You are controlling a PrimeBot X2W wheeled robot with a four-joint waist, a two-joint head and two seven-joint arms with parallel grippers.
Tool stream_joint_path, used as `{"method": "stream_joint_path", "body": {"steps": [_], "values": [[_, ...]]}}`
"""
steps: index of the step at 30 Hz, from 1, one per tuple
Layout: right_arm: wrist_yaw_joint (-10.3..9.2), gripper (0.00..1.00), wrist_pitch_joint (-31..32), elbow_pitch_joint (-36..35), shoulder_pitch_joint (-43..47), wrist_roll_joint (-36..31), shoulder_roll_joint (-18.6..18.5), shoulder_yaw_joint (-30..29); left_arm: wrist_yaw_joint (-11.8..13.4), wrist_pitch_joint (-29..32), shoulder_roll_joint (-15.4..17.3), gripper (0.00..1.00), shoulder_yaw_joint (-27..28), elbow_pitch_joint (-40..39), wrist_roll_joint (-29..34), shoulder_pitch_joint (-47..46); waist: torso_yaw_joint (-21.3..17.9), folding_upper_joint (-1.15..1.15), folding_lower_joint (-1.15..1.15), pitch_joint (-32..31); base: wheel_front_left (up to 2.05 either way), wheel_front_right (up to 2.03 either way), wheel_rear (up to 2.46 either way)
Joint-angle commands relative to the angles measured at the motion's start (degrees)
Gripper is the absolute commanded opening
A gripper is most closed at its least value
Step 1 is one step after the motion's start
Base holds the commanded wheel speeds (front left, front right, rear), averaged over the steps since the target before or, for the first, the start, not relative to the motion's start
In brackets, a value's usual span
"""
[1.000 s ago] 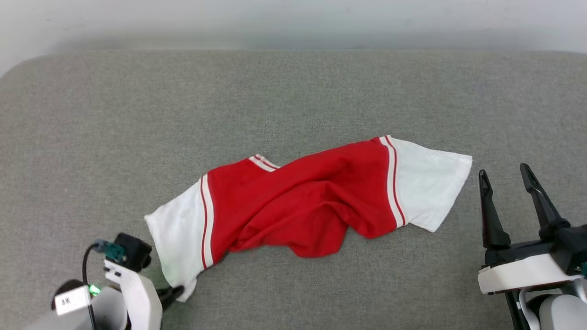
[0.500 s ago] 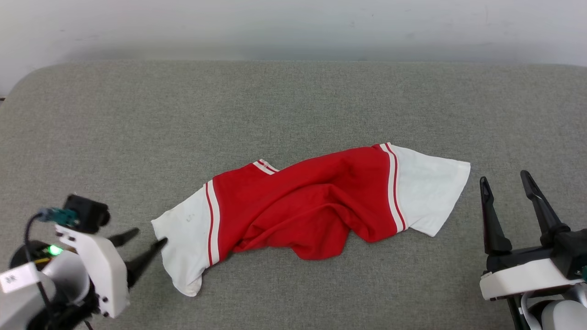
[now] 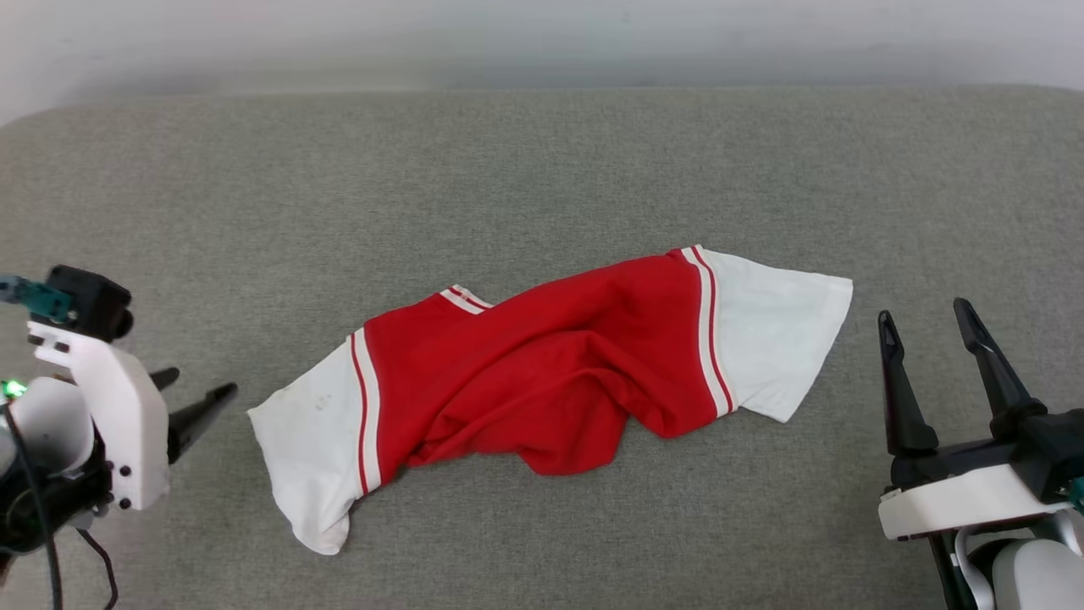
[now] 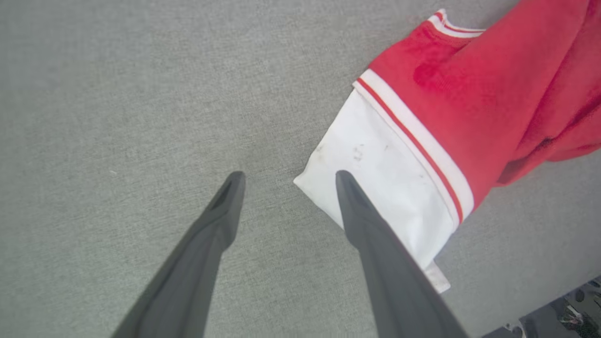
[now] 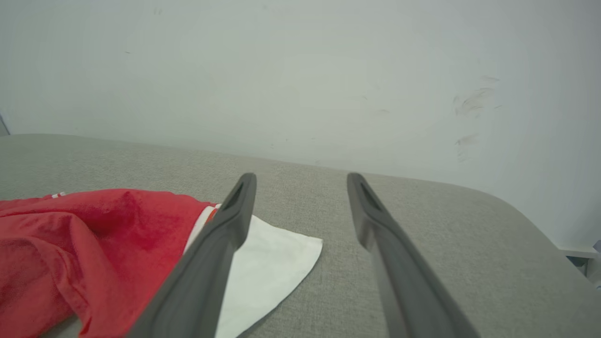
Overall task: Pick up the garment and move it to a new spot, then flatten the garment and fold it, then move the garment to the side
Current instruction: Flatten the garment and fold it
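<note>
Garment (image 3: pixel 542 381) lies crumpled on grey surface (image 3: pixel 508 169), white sleeves outward. Left gripper (image 3: pixel 203 383) released, fingers apart, near one sleeve. Right gripper (image 3: pixel 923 312) likewise spread, beside other sleeve.

A grey fabric-covered surface (image 3: pixel 542 169) with rounded corners stretches out before me, its weave even under soft, flat light. Behind it rises a pale, plain wall (image 3: pixel 542 34), with a few dark scuff marks (image 5: pixel 472 101) in my right wrist's view.
</note>
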Motion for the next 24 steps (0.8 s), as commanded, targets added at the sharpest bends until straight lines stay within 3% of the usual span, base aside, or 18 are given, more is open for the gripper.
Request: {"method": "stream_joint_path", "body": {"steps": [1, 20, 21, 22, 23, 24], "values": [[-0.06, 1.00, -0.4, 0.0, -0.8, -0.1, 0.1, 0.0, -0.5, 1.1, -0.5, 1.00, -0.5, 0.5, 0.2, -1.1, -0.5, 0.00, 0.00, 0.6, 0.00, 0.00, 0.00], [-0.06, 1.00, -0.8, 0.0, -3.4, -0.6, 0.8, 0.0, -5.2, 12.5, -8.9, 1.00, -10.4, 14.6, 3.7, -0.5, -4.2, 0.00, 0.00, 5.8, 0.00, 0.00, 0.00], [-0.06, 1.00, -0.8, 0.0, -3.5, -0.6, 0.9, 0.0, -5.4, 12.8, -9.1, 0.86, -10.8, 14.8, 3.9, -0.5, -4.2, 0.00, 0.00, 5.8, 0.00, 0.00, 0.00], [-0.06, 1.00, -0.8, 0.1, -3.5, -0.7, 0.9, 0.0, -5.5, 12.8, -9.4, 0.20, -11.1, 15.0, 4.3, -0.5, -4.2, 0.00, 0.00, 5.9, 0.00, 0.00, 0.00], [-0.06, 1.00, -0.8, 0.2, -3.5, -0.7, 1.0, 0.1, -5.6, 12.8, -9.6, 0.00, -11.3, 15.3, 4.4, -0.5, -4.2, 0.00, 0.00, 5.9, 0.00, 0.00, 0.00], [-0.06, 1.00, -0.8, 0.2, -3.5, -0.7, 1.0, 0.1, -5.8, 12.7, -9.9, 0.00, -11.4, 15.5, 4.5, -0.6, -4.2, 0.00, 0.00, 5.9, 0.00, 0.00, 0.00]]}}
